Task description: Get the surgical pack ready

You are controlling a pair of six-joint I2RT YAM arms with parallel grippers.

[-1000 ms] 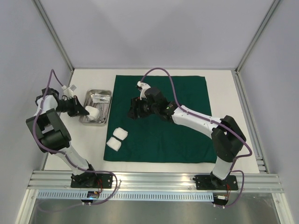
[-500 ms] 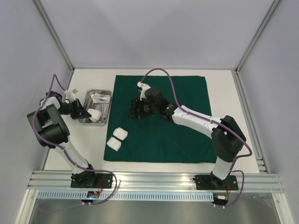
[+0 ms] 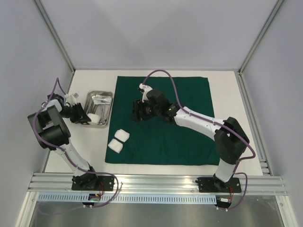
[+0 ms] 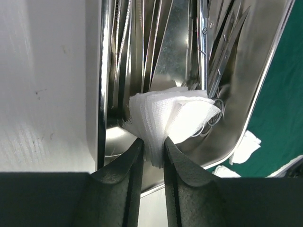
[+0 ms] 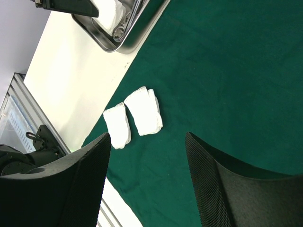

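The surgical pack's dark green cloth [image 3: 165,118] lies spread flat on the table. To its left stands a small steel tray [image 3: 111,101] holding slim metal instruments [image 4: 213,56]. My left gripper [image 3: 85,118] reaches into the tray's near end, its jaws slightly open around a folded white gauze square [image 4: 170,116] that rests on the tray floor. Two more gauze squares [image 3: 122,135] [image 3: 115,145] lie on the cloth's near-left corner. My right gripper [image 3: 139,113] hovers open over the cloth's left part, with nothing between its fingers. In the right wrist view the two gauze squares [image 5: 144,111] lie just beyond them.
White table surface [image 3: 222,156] shows around the cloth. Grey walls with aluminium posts enclose three sides. A metal rail [image 3: 156,182] runs along the near edge by the arm bases.
My left gripper has carried the gauze slightly down and toward the tray's near end, and its wrist has swung. The right arm has stayed put.
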